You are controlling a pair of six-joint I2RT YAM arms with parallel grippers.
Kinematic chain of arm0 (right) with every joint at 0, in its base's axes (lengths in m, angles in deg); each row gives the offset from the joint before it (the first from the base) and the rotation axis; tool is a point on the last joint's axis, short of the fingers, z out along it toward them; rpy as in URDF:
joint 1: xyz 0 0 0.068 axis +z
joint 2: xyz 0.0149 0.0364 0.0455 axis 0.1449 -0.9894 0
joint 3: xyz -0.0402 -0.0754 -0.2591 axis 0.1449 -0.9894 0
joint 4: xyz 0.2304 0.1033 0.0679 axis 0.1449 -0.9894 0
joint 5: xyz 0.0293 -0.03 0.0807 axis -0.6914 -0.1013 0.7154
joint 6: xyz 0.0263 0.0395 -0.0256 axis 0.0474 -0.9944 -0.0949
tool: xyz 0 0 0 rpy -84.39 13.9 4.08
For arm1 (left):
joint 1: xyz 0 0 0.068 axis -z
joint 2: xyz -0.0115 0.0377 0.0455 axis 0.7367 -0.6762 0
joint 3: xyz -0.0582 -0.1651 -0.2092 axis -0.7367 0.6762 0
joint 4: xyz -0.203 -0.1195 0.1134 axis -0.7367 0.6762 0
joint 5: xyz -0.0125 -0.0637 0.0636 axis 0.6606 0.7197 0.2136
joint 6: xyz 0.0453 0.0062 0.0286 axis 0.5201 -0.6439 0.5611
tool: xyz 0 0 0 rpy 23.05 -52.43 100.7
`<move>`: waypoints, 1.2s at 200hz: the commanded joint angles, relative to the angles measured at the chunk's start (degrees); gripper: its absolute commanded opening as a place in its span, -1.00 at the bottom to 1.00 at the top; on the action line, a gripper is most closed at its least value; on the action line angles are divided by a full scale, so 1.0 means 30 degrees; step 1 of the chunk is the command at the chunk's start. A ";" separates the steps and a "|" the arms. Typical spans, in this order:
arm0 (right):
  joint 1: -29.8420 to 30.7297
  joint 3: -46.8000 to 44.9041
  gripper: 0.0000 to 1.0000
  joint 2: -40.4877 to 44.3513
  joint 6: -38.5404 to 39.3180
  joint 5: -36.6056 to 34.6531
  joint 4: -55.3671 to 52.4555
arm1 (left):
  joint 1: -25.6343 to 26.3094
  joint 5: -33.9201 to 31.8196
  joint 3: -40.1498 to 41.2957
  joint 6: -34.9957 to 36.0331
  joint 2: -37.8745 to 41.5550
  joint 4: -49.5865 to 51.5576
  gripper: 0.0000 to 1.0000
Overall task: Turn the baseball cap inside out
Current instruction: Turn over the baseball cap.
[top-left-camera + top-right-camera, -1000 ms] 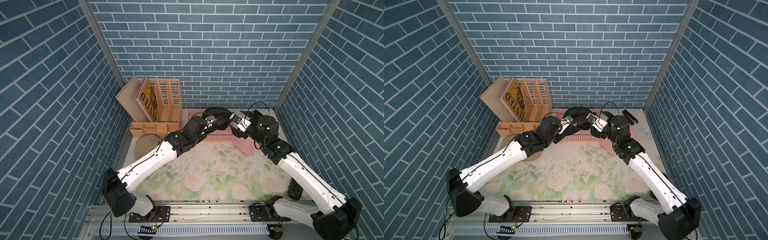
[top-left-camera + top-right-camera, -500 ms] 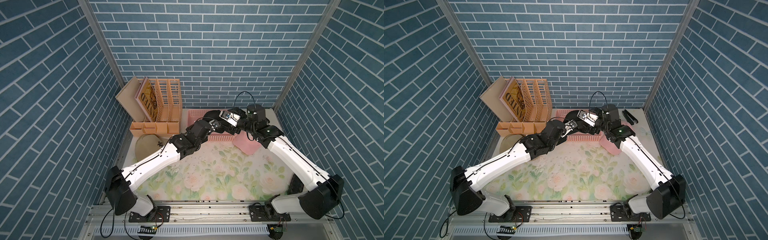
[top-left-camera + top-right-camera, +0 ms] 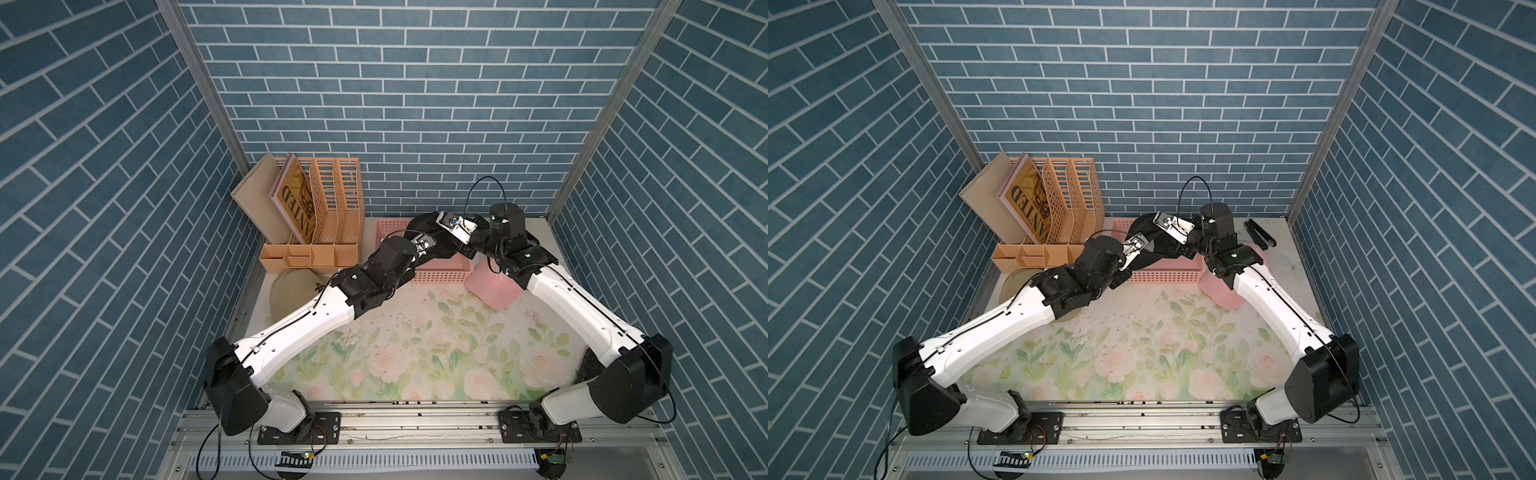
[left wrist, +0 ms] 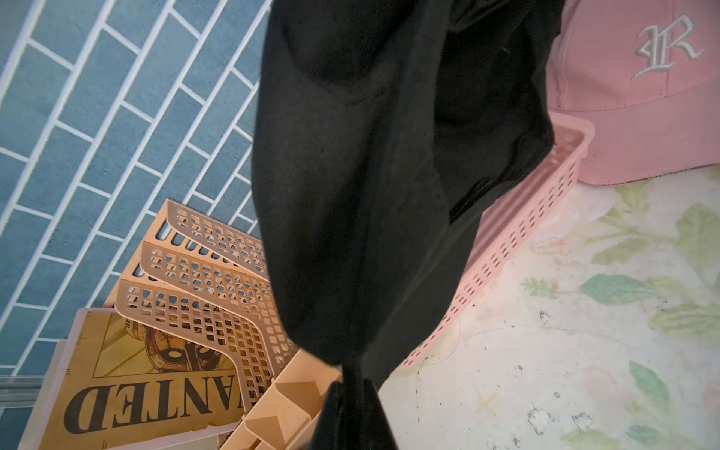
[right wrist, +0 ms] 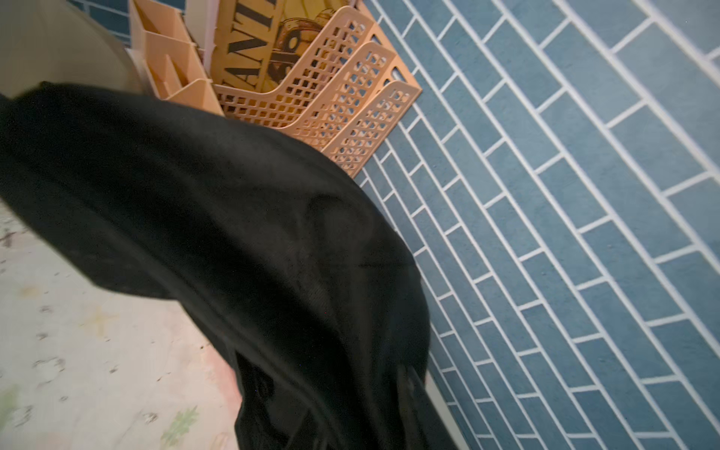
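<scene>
The black baseball cap (image 3: 420, 227) hangs above the pink basket (image 3: 440, 275) at the back of the table, between my two grippers. In the left wrist view my left gripper (image 4: 352, 393) is shut on a gathered fold of the cap (image 4: 350, 175), which drapes away from it. My right gripper (image 5: 350, 409) reaches in from the right and is part open at the cap's (image 5: 233, 233) black cloth, which wraps its dark fingers and hides most of them. In both top views the two wrists meet at the cap (image 3: 1142, 227).
A pink cap (image 3: 492, 286) with a stitched R lies right of the basket. A beige cap (image 3: 291, 291) lies at the left edge, under my left arm. An orange file rack (image 3: 332, 199) holding a WANTED book (image 3: 295, 199) stands back left. A black object (image 3: 1260, 237) lies back right.
My right arm swung in toward the back and left, reaching the cap, and its jaws closed most of the way from wide open. My left arm stayed in place, still holding the cap.
</scene>
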 commanded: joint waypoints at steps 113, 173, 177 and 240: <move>0.0679 -0.4782 -0.56 0.1933 -0.6500 -0.5576 1.3776 | -0.2160 0.8994 -0.0386 -1.0140 -0.0028 -0.0631 -1.00; 0.1921 -0.2849 0.28 0.1206 -0.6429 -0.3887 0.7609 | -0.4110 1.1686 0.0683 -1.2802 0.1888 -0.3010 -1.00; 0.1900 -0.3062 0.30 0.1392 -0.6374 -0.4201 0.7696 | -0.4076 1.1756 0.0642 -1.2747 0.1907 -0.2981 -1.00; 0.1563 -0.5445 -0.80 0.3220 -1.0854 -0.1229 0.9592 | -0.3692 0.9838 0.1303 -1.1921 0.1883 -0.3408 -1.00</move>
